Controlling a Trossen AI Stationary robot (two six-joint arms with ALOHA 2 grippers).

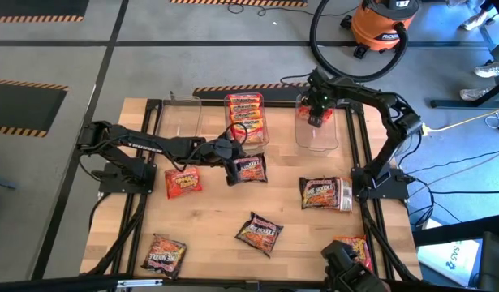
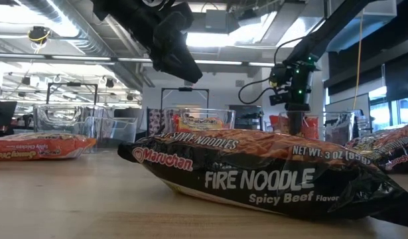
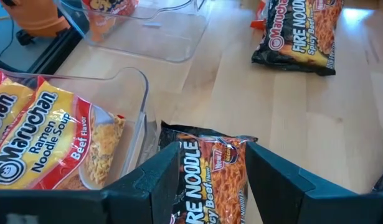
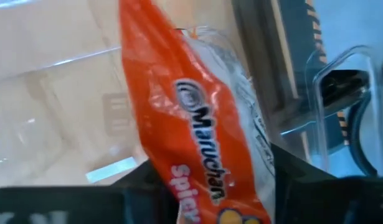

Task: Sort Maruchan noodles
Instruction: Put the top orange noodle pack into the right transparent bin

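My left gripper (image 1: 234, 167) (image 3: 213, 152) is open above the middle of the table. Its fingers stand over a dark Fire Noodle packet (image 3: 210, 174) (image 1: 251, 169) that lies flat on the wood beside the middle tub (image 3: 138, 106). In the low view the left gripper (image 2: 177, 63) hangs well above the tabletop. My right gripper (image 1: 317, 112) (image 2: 296, 106) is at the far right clear tub (image 1: 318, 134), opening around an orange Maruchan packet (image 4: 191, 112). Other packets lie flat: red-orange (image 1: 184, 182), dark (image 1: 324, 193), dark (image 1: 259, 233), dark (image 1: 164, 253), orange (image 1: 352, 247). My right gripper has the orange packet between its two fingers at one end (image 4: 222, 199), coming from above and pointing down. The packet hangs below the fingers inside the clear tub (image 4: 66, 106). I cannot tell whether its lower end touches the tub floor.
Three clear tubs stand in a row at the far edge: the left one (image 1: 180, 118) with nothing showing in it, the middle one (image 1: 247, 122) holding red-and-yellow beef packets (image 3: 42, 137), and the right one. A black frame edges the table. An orange vacuum (image 1: 383, 24) stands on the floor beyond.
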